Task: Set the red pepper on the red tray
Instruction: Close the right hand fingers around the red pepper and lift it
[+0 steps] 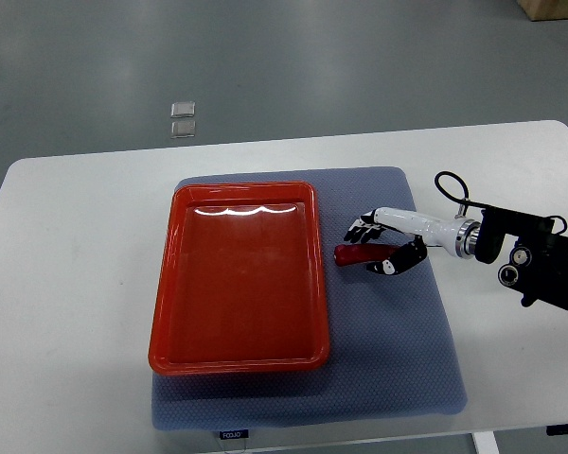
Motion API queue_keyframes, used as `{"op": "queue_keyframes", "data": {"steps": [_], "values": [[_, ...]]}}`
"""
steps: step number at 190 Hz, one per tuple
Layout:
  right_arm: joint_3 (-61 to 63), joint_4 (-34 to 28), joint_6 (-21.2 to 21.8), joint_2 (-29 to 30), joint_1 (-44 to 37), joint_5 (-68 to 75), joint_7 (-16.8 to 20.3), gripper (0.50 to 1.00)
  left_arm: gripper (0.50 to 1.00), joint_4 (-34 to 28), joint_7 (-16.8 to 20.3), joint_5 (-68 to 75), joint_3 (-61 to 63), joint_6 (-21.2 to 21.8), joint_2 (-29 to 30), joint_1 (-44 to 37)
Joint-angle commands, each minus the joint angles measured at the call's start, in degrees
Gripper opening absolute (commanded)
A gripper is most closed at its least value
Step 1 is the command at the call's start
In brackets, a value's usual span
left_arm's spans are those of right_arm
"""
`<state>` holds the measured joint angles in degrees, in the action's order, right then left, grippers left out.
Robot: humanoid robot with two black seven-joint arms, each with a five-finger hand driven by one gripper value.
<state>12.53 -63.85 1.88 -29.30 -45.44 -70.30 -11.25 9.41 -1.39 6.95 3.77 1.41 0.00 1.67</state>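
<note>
Right hand (383, 248) is grasping the red pepper (355, 253), fingers curled around it, just right of the red tray (239, 274); both are lying on the blue mat (398, 350) covering the white tabletop (76, 284).

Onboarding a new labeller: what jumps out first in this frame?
The big glossy red rectangular tray dominates, lying empty on a blue-grey textured mat that covers the middle of the white table. Just off the tray's right rim, the right hand, white and black at the end of a white forearm, closes its fingers around a small dark red pepper that is still over the mat, not on the tray.
</note>
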Motion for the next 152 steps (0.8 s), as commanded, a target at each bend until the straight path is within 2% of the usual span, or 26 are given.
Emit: {"op": "queue_keyframes", "data": {"steps": [1, 14, 15, 25, 61, 93, 152], "values": [[-0.66, 0.30, -0.47, 0.38, -0.18, -0.45, 0.00, 0.646, 1.000, 0.00, -0.02, -0.01, 0.01, 0.00, 0.00, 0.00], [-0.75, 0.30, -0.65, 0.38, -0.18, -0.54, 0.00, 0.631, 1.000, 0.00, -0.02, -0.01, 0.01, 0.00, 0.00, 0.00], [-0.75, 0.56, -0.82, 0.38, -0.18, -0.97, 0.00, 0.568, 1.000, 0.00, -0.02, -0.01, 0.01, 0.00, 0.00, 0.00], [-0.84, 0.74, -0.82, 0.38, -0.09, -1.50, -0.09, 0.500, 1.000, 0.00, -0.02, -0.01, 0.01, 0.00, 0.00, 0.00], [-0.75, 0.83, -0.82, 0.03, -0.35, -2.03, -0.09, 0.500, 1.000, 0.00, -0.02, -0.01, 0.09, 0.00, 0.00, 0.00], [-0.31, 0.21, -0.03, -3.48, -5.62, -0.80, -0.09, 0.500, 1.000, 0.00, -0.02, -0.01, 0.18, 0.00, 0.00, 0.00], [-0.31, -0.14, 3.48, -4.28, -14.94, 0.26, 0.00, 0.500, 1.000, 0.00, -0.02, -0.01, 0.18, 0.00, 0.00, 0.00]]}}
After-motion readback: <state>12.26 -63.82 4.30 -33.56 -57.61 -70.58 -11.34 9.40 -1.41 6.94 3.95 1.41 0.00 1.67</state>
